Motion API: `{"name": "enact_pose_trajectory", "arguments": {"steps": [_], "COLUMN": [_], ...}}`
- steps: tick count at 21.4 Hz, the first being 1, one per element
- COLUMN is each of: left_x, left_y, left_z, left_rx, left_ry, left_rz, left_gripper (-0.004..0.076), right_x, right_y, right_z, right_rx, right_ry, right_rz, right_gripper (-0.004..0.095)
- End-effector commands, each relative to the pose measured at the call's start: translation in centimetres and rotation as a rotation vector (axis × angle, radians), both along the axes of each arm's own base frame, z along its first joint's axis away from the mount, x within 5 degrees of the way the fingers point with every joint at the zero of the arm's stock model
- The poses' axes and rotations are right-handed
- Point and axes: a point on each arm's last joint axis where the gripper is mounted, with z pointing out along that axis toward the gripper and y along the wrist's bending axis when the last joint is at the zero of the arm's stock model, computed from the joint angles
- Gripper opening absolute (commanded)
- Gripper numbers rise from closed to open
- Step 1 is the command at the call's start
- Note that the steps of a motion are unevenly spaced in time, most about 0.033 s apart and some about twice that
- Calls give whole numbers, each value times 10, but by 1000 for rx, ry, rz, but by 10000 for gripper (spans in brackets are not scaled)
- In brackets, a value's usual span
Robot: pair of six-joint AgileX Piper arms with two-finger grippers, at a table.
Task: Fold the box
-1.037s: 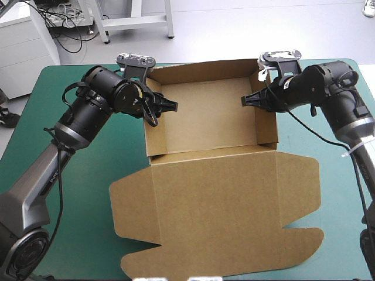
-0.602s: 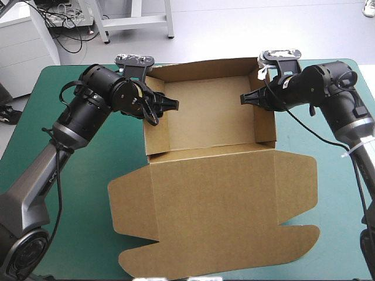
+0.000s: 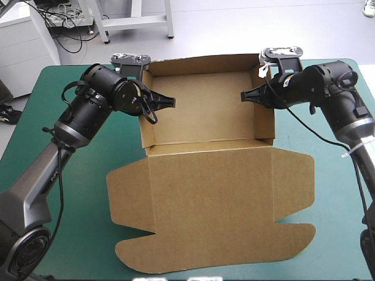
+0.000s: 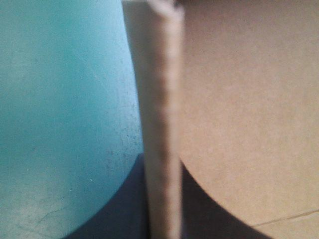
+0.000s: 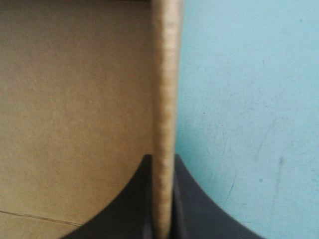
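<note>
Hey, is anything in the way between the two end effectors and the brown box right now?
Nothing visible. The left end effector and right end effector each pinch a raised side wall of the box.

A teal-green cover across the table, far corners rounded

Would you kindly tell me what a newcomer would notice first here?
The brown box dominates the teal-green table: an open tray with raised walls toward the far edge, its lid flat toward the near edge. The left gripper pinches the tray's left wall and the right gripper its right wall.
</note>
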Motion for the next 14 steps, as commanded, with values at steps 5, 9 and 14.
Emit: {"name": "enact_pose_trajectory", "arguments": {"steps": [5, 9, 14], "left_x": [3, 13, 19], "left_y": [-17, -24, -22], "left_z": [-1, -21, -28], "left_rx": [-97, -64, -22], "left_ry": [19, 96, 109], "left_rz": [-66, -74, -115], "left_gripper": [-29, -28, -28], "right_x": [-14, -6, 10], "right_y": [-9, -6, 2], "right_z": [20, -3, -29], "right_rx": [-60, -110, -119], "right_ry": [-53, 91, 204], "right_rz": [8, 24, 61], "right_gripper": [-20, -23, -23]}}
